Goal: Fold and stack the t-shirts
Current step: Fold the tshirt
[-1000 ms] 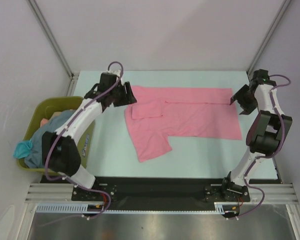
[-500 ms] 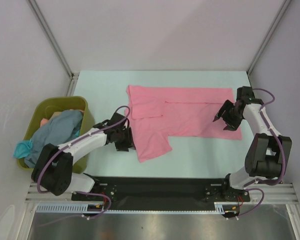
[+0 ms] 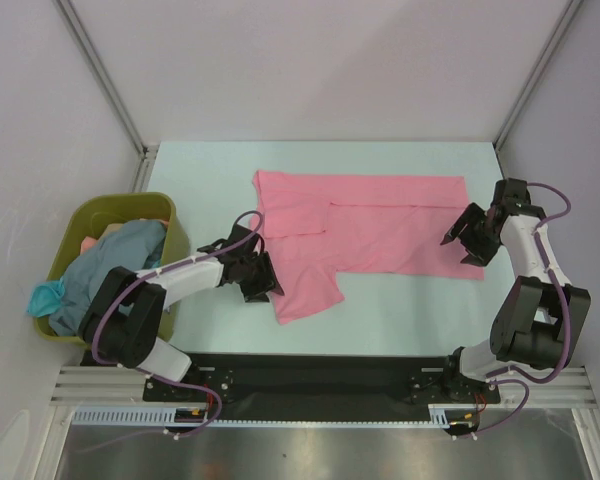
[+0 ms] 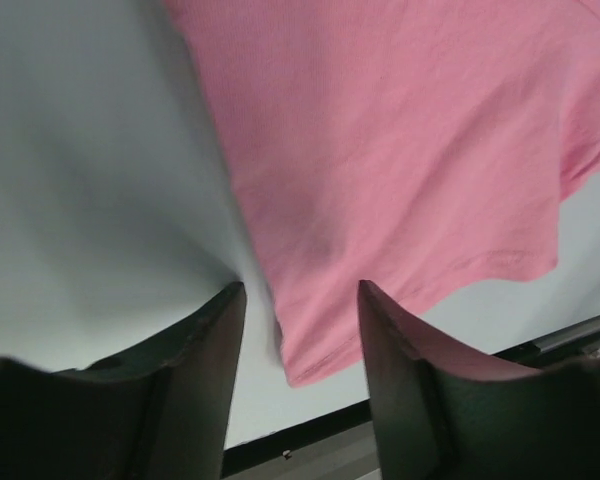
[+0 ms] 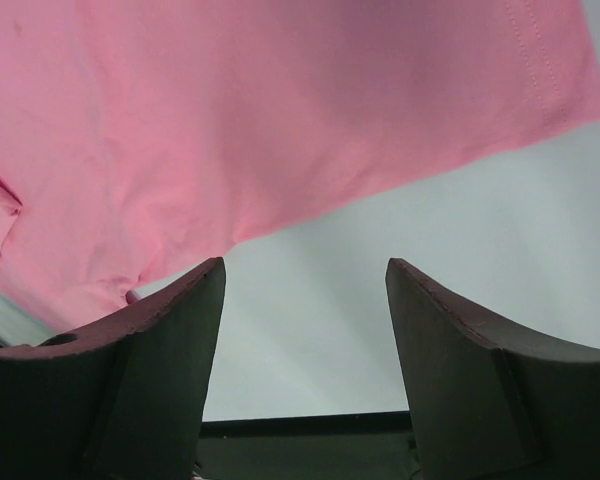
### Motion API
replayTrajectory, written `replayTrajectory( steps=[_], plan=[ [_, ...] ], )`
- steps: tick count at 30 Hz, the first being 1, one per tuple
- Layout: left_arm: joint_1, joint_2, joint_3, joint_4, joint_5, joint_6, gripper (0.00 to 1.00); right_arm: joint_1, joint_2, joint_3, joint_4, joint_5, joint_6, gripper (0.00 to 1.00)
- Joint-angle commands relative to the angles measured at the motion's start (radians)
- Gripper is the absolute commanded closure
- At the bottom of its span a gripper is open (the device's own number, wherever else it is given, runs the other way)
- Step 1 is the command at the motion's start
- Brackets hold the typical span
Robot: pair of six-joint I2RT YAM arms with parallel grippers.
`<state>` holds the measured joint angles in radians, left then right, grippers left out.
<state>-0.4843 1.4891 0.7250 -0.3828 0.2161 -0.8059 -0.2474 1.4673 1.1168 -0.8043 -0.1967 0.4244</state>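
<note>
Pink t-shirt (image 3: 380,225): plain bubblegum-pink cloth, lying flat on the pale table (image 3: 410,310), roughly mid-table and reaching toward the right side. Not a full shirt outline. The main body is a wide rectangle running left to right. A smaller squarish panel lies folded over on top near its far-left corner, and faint fold lines run along the far edge. One flap sticks out from the near-left part of the body toward the arm bases, its end cut at a slant. A stitched hem shows in the right wrist view.

Other shirts: grey-blue shirt (image 3: 108,262) is heaped in the olive-green bin (image 3: 130,200) at the left of the table. Teal shirt (image 3: 44,297) hangs over the bin's near-left rim.

Left gripper (image 3: 264,279): low over the table at the left edge of the near flap. Fingers (image 4: 195,380) are apart. In the left wrist view the flap's edge runs down between the two tips, with pink cloth toward the right finger and bare table toward the left one. No cloth is pinched or lifted.

Right gripper (image 3: 467,240): at the shirt's right edge, close to its near-right corner. Fingers (image 5: 140,370) are spread wide, with only bare table between them. In the right wrist view the shirt's near edge lies just beyond the tips, apart from both.
</note>
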Motion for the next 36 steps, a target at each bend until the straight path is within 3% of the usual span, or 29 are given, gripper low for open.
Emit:
replayTrajectory(
  steps=[1, 6, 9, 12, 13, 16, 28, 36],
  plan=[
    [0.006, 0.043, -0.022, 0.03, 0.005, -0.056, 0.48, -0.007, -0.016, 0.008, 0.002, -0.006, -0.012, 0.29],
    [0.018, 0.083, -0.007, 0.021, 0.012, -0.043, 0.64, -0.045, -0.015, -0.018, 0.016, 0.014, 0.026, 0.29],
    [0.041, 0.069, -0.015, 0.013, 0.019, -0.017, 0.84, -0.108, 0.002, -0.069, 0.048, 0.005, 0.048, 0.32],
    [0.061, 0.068, 0.014, -0.019, -0.001, 0.045, 1.0, -0.15, 0.008, -0.113, 0.096, 0.028, 0.045, 0.46],
    [0.059, 0.069, 0.025, -0.039, -0.004, 0.065, 1.0, -0.17, 0.013, -0.124, 0.108, 0.048, 0.043, 0.54],
    [0.059, 0.057, 0.028, -0.008, -0.003, 0.117, 1.0, -0.203, 0.039, -0.138, 0.137, 0.066, 0.045, 0.61],
    [0.059, 0.034, 0.073, 0.007, 0.06, 0.257, 1.0, -0.32, 0.188, -0.107, 0.171, 0.04, -0.023, 0.5],
    [0.059, 0.025, 0.106, -0.018, 0.075, 0.297, 1.0, -0.323, 0.251, -0.106, 0.218, -0.006, 0.074, 0.53]
  ],
)
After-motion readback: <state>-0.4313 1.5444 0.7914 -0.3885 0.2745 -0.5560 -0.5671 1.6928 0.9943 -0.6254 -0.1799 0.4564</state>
